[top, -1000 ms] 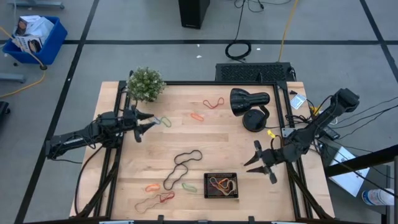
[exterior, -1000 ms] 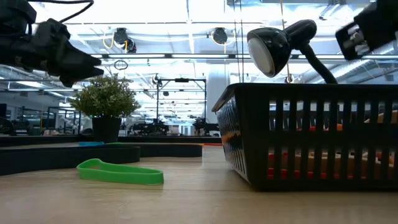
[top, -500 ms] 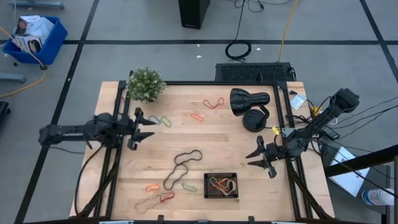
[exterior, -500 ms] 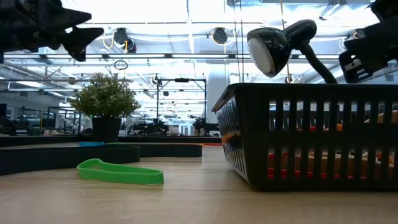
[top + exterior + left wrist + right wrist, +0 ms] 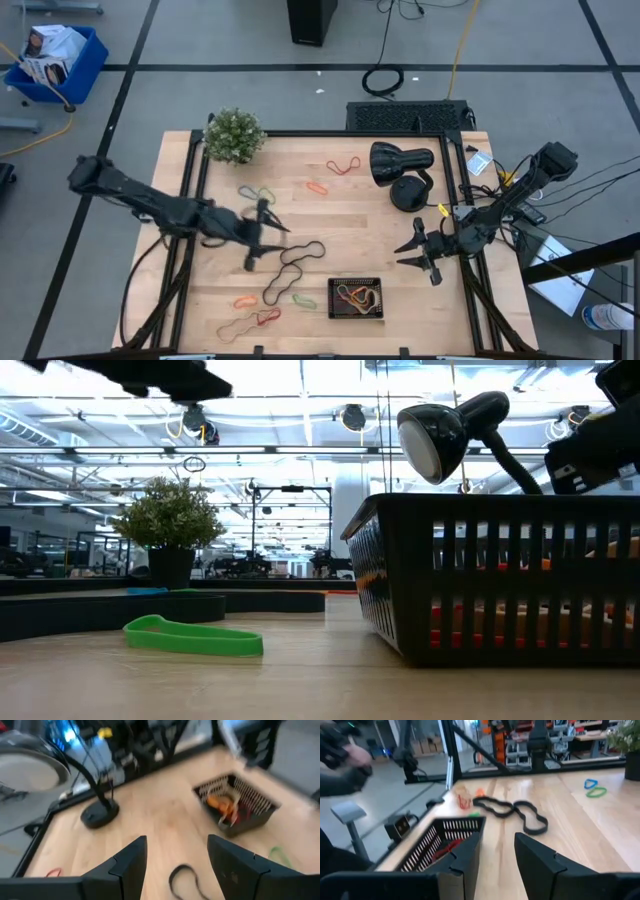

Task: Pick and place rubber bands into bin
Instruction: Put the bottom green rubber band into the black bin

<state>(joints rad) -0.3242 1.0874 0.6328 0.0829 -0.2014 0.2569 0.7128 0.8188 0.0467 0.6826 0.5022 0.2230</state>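
Observation:
The long black loop [image 5: 293, 268] lies near the table's middle and also shows in the left wrist view [image 5: 182, 879]. Coloured rubber bands lie loose: red [image 5: 343, 165], orange [image 5: 316, 187], green and tan [image 5: 258, 193], orange [image 5: 243, 301], green [image 5: 303, 299], red [image 5: 268, 317]. The black bin [image 5: 356, 298] near the front edge holds some bands. My left gripper [image 5: 275, 235] is open and empty above the table, just left of the black loop's far end. My right gripper [image 5: 400, 255] is open and empty near the table's right side.
A black lamp [image 5: 400, 165] stands at the far right. A potted plant [image 5: 234, 135] stands at the far left corner. A dark frame rail runs along the table's edges. Bare wood lies between the bin and my right gripper.
My left gripper has swung from the table's left edge toward the right and near edges, reaching the black loop's far end, and has stayed open. The bands and the bin have kept still.

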